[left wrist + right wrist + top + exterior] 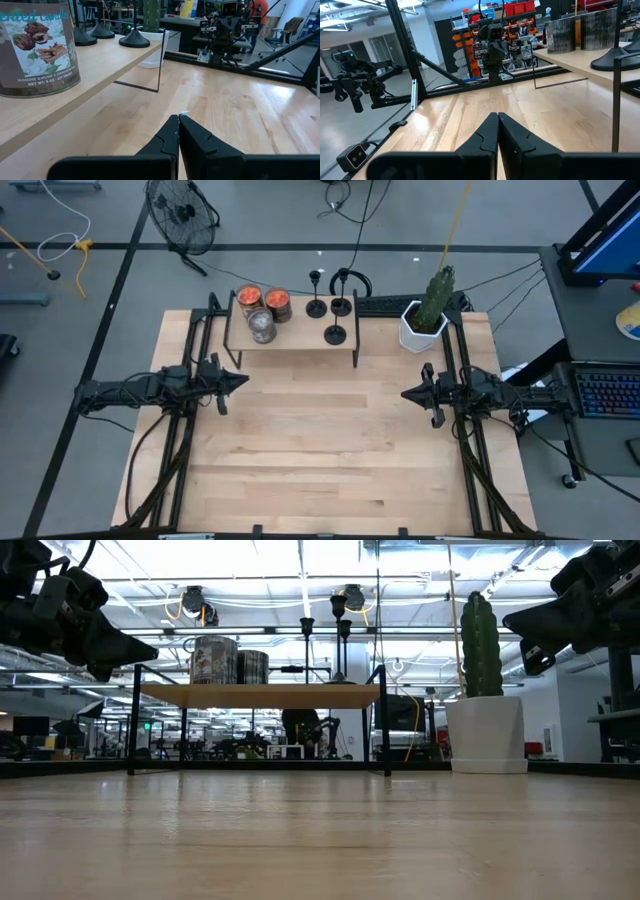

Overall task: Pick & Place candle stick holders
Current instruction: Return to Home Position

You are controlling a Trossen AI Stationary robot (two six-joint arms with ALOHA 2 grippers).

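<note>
Three black candle stick holders (337,332), (316,306), (341,305) stand upright by their round bases on the right half of a small wooden shelf (300,340) at the table's far side. They also show in the low view (338,610); their bases show in the left wrist view (134,40). My left gripper (243,380) hovers shut and empty at the table's left, my right gripper (406,393) shut and empty at the right, both well short of the shelf.
Two candle tins with orange contents (249,297), (278,305) and a silver tin (262,325) stand on the shelf's left half. A cactus in a white pot (424,323) stands right of the shelf. Bare wooden table (320,450) lies between the arms.
</note>
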